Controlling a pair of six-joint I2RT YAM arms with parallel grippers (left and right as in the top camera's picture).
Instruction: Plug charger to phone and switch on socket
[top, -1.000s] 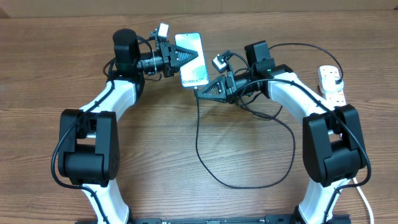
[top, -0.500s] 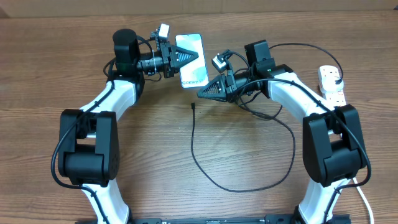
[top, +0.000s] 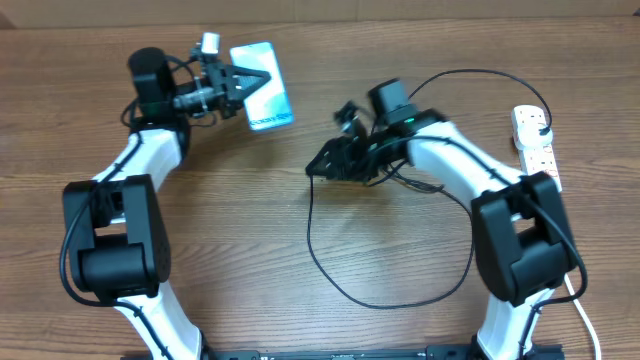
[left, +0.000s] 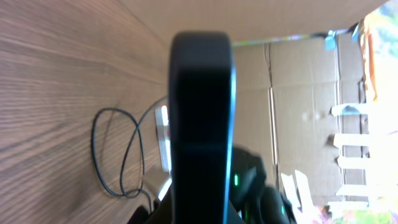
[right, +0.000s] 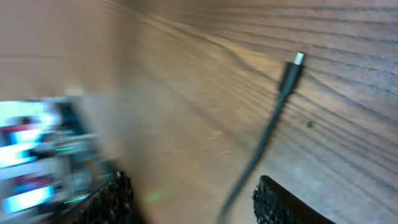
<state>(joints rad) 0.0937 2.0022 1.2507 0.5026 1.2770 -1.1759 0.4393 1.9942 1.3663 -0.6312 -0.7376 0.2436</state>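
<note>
**On the tabletop, the connector lies loose**

Near the middle of the overhead view, the charger ends in its connector. The connector rests flat on the tabletop with nothing holding it. The right fingers are spread wide. They hover just above the cable a little behind the tip, and the thin black line passes between them unpinched. From there the cable swings down in a wide loop toward the lower centre, then climbs to the socket at the right edge.

At upper left, the left fingers are clamped on one long side of the phone. Its blue screen is lit and faces up. The left wrist view shows the phone only edge-on, as a dark slab, so its port cannot be made out. Phone and connector are well apart.

The step in hand looks like the plugging-in, and it is not done. The socket's switch comes afterwards, and its state is too small to tell.

The next move probably calls for the right fingers to close on the cable just behind the connector. That leaves enough tip free to enter the port. Tip and phone must then be brought together, lined up end to end and the right way round. The cable is limp, so a grip too far back would likely let the tip droop.
</note>
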